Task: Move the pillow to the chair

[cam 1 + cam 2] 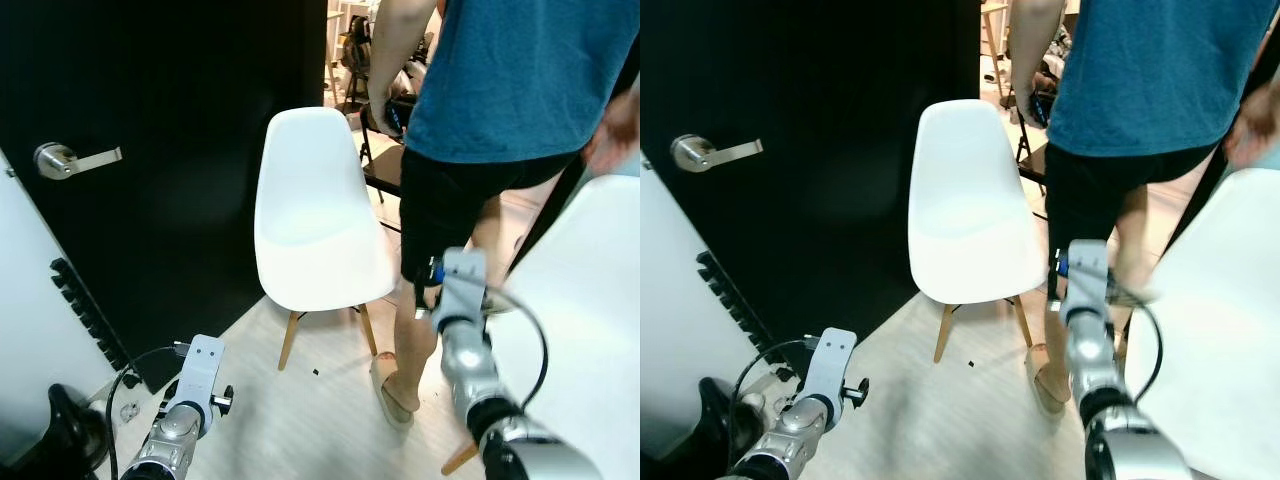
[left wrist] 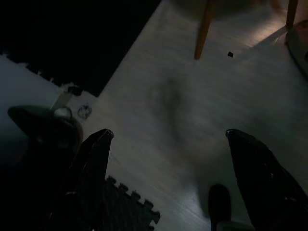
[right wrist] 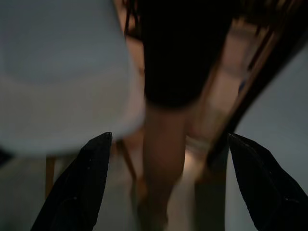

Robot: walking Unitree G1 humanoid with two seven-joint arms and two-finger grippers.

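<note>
Left pincer (image 2: 166, 159): low over pale floor (image 2: 183, 96), fingers (image 2: 91, 163) spread apart, nothing between them.
Right pincer (image 3: 166, 168): raised toward the person's legs, fingers (image 3: 86, 173) apart — empty.
Floor: a foam mat (image 1: 85, 300) with toothed edge lies by the left arm; a black cable (image 1: 125, 375) curls nearby.
Chair (image 1: 315, 215): white shell on wooden legs, seat bare, standing just before the black door (image 1: 170, 120).
Person (image 1: 500, 120): blue shirt, black shorts, slipper (image 1: 392, 390) — right beside the chair.
Pillow: the large white shape (image 1: 585, 330) at right is not it, but a second chair.
</note>
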